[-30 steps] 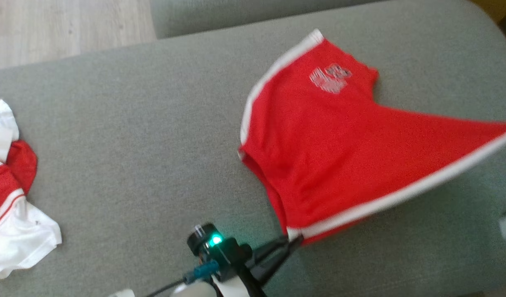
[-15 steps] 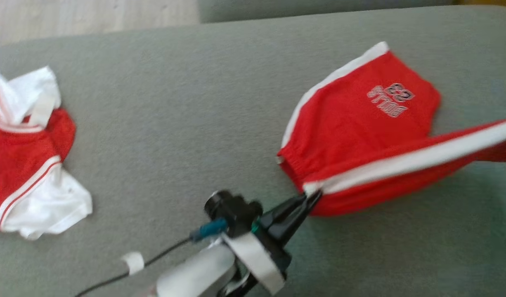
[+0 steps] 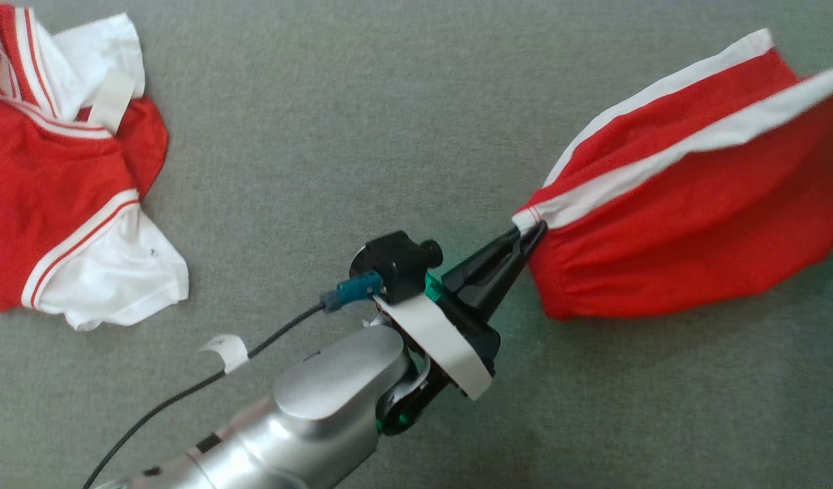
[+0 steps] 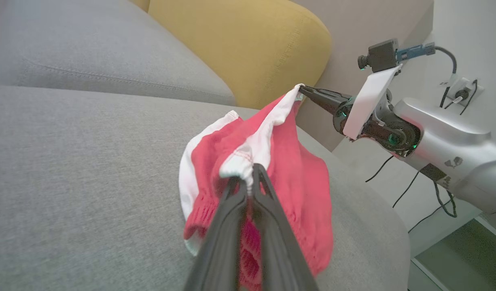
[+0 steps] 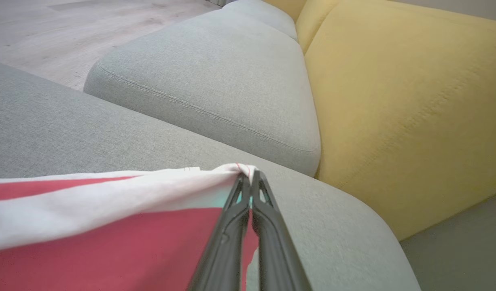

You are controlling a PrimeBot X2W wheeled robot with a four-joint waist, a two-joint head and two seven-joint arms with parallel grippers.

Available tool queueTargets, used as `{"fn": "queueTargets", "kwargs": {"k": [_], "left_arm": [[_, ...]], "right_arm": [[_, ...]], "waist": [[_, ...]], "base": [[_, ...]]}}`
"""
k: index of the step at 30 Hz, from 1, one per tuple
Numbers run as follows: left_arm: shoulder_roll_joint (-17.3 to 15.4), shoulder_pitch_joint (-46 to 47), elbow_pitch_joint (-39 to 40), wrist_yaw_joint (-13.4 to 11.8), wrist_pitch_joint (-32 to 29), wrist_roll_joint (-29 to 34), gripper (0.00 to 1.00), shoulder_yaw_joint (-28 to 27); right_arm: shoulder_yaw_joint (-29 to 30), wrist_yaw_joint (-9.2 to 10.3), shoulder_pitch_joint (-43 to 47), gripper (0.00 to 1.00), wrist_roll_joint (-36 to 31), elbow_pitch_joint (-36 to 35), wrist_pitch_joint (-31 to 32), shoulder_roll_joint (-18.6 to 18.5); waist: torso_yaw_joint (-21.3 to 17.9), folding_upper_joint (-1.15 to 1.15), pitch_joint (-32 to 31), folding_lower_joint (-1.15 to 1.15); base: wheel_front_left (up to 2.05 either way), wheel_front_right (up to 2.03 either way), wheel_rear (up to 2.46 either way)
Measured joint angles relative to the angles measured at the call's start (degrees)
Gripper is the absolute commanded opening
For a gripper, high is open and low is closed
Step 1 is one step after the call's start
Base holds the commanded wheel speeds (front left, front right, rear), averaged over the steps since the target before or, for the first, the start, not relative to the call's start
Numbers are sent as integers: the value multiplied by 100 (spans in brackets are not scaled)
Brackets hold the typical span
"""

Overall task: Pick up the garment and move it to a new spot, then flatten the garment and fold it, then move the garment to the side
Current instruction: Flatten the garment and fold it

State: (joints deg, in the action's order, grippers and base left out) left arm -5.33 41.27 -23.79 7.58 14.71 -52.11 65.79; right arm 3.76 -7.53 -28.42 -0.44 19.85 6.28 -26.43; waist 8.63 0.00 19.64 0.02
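The red shorts point(image 3: 681, 210) with white side stripes hang over the grey seat cushion point(image 3: 362, 122), slung between both grippers. The left gripper point(image 3: 528, 234) is clamped tight on a white-striped waistband corner. The right gripper point(image 4: 300, 89) is pinched closed on another striped edge, higher above the cushion. The cloth sags between them. A red-and-white jersey point(image 3: 56, 183) lies crumpled on the same cushion, well apart from the shorts, and a yellow backrest point(image 4: 248, 44) rises behind the cushion.

head overhead, wrists low; common sofa point(image 3: 362, 102)
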Motion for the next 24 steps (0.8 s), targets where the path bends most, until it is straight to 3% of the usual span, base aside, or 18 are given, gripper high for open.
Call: {"fn": "queueTargets", "kwargs": {"k": [9,11,13,14,15,18,19,20,21,24], "left_arm": [[59,288,-197,0,0,-335,0,11],[68,318,-286,0,0,-339,0,12],[75,318,-322,0,0,-338,0,12],[79,316,-347,0,0,-337,0,2],[91,307,-379,0,0,-337,0,-46],[112,250,-434,0,0,-333,0,-278],[115,209,-448,0,0,-323,32,-350],[123,144,-482,0,0,-303,91,-431],[133,67,-560,1,0,-241,100,-523],[148,-185,-717,0,0,-11,100,-778]], "right_arm": [[-749,0,-1161,0,-55,1368,-289,-69],[-927,0,-1378,9,1,1741,-537,-66],[-978,0,-1444,36,4,1858,-638,-65],[-1016,0,-1502,57,26,1965,-754,-62],[-1044,0,-1561,100,65,2072,-865,-49],[-1058,0,-1669,100,122,2336,-1233,4],[-1062,0,-1683,100,176,2413,-1359,29],[-1072,0,-1684,100,241,2493,-1484,60],[-1103,0,-1681,100,304,2575,-1582,80],[-1177,0,-1663,100,646,2784,-1739,109]], "waist": [[177,0,313,-1],[186,0,359,-1],[184,0,361,0],[182,0,358,-1],[179,0,348,-2],[172,0,289,-2],[170,0,265,-2],[169,0,237,-2],[168,0,209,-2],[180,0,107,-2]], "base": [[0,0,0],[0,0,0],[0,0,0],[0,0,0],[0,0,0],[0,0,0],[0,0,0],[0,0,0],[0,0,0],[0,0,0]]}}
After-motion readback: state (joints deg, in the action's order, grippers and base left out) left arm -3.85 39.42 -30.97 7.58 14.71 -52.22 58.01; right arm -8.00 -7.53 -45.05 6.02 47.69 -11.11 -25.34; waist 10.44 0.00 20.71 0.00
